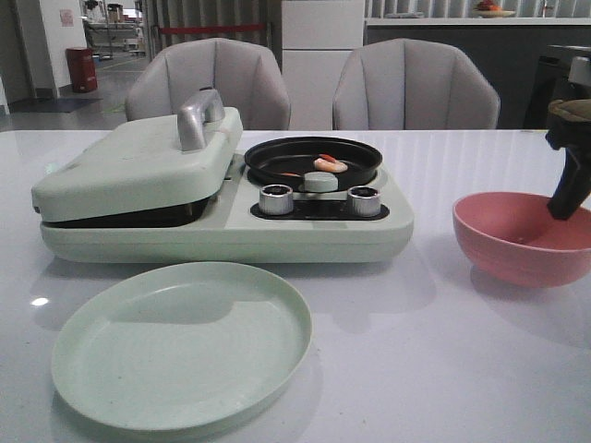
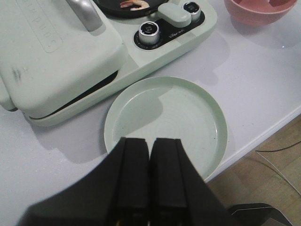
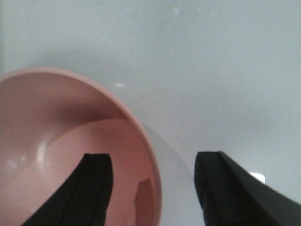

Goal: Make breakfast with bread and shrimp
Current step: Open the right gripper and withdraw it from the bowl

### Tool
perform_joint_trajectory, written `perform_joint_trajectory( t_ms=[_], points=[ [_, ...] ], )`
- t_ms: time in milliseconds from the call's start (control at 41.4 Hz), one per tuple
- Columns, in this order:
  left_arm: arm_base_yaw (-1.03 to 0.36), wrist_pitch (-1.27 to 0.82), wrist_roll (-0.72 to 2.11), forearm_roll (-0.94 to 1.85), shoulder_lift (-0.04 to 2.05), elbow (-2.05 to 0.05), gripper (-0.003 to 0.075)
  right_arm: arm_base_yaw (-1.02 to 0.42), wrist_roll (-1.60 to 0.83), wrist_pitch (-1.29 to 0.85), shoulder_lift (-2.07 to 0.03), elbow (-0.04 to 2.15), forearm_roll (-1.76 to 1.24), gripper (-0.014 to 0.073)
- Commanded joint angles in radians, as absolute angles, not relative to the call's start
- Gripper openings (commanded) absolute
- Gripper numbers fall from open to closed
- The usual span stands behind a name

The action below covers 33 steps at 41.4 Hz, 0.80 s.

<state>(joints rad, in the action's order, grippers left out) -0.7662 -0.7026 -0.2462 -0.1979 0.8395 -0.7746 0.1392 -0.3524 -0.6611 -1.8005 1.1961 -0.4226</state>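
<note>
While the shrimp (image 1: 330, 164) lie in the black pan (image 1: 312, 160) toward the tabletop's (image 1: 443, 351) far edge, we see left jaws together above the green plate (image 2: 165, 123), right jaws apart straddling the pink bowl's (image 3: 70, 150) rim.

Bright cool light, soft shadows, table (image 1: 480, 369) glare, blurry right wrist view

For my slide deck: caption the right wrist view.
Open right gripper straddling the rim of the pink bowl on the white table.
</note>
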Motion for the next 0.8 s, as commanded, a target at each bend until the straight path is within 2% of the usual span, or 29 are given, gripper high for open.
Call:
perform_joint_trajectory(
  t_ms=[0, 242, 459, 773],
  points=[
    [-0.772, -0.632, -0.254, -0.21, 0.835, -0.803, 0.0101, 0.117, -0.4, -0.628, -1.674, 1.22, -0.436, 0.0505],
    [-0.772, -0.632, -0.254, -0.21, 0.835, -0.803, 0.0101, 0.013, -0.415, -0.658, -1.49, 1.204, -0.36, 0.0505],
    [-0.772, -0.632, -0.254, -0.21, 0.835, -0.803, 0.0101, -0.085, -0.415, -0.666, -1.281, 1.077, -0.309, 0.0505],
    [-0.772, -0.632, -0.254, -0.21, 0.835, -0.803, 0.0101, -0.092, -0.409, -0.758, -0.981, 0.909, -0.302, 0.0505]
  ],
)
